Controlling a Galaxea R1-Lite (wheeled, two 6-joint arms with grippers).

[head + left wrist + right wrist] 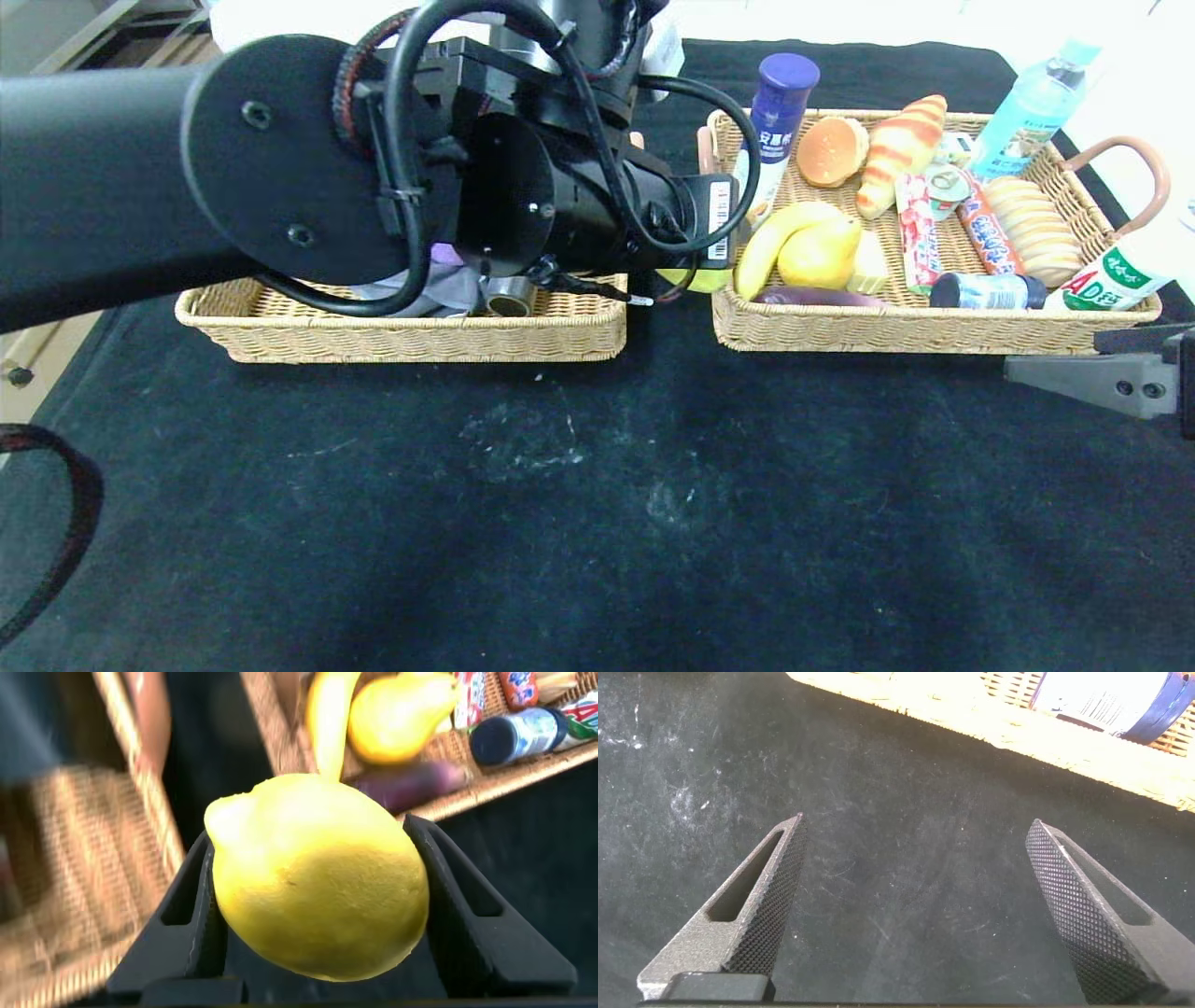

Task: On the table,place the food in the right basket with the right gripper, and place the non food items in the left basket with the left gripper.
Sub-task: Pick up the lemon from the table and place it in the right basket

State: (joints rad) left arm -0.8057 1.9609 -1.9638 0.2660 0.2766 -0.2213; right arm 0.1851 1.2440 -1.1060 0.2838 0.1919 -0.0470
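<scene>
My left gripper (308, 835) is shut on a yellow lemon (318, 882) and holds it in the air over the dark gap between the two wicker baskets. In the head view the left arm hides the gripper; only a sliver of the lemon (695, 278) shows beside the right basket (934, 331). The left basket (401, 341) holds a purple cloth (448, 280) and a metal can (509, 297). My right gripper (917, 821) is open and empty, low over the black table in front of the right basket; it shows at the right edge of the head view (1092, 378).
The right basket holds a banana (770, 243), a pear (822, 252), a croissant (901, 149), a bun (831, 149), an eggplant (817, 297), sausages and several bottles. A blue-capped bottle (780, 112) stands at its far left corner. The black cloth (597, 513) covers the table.
</scene>
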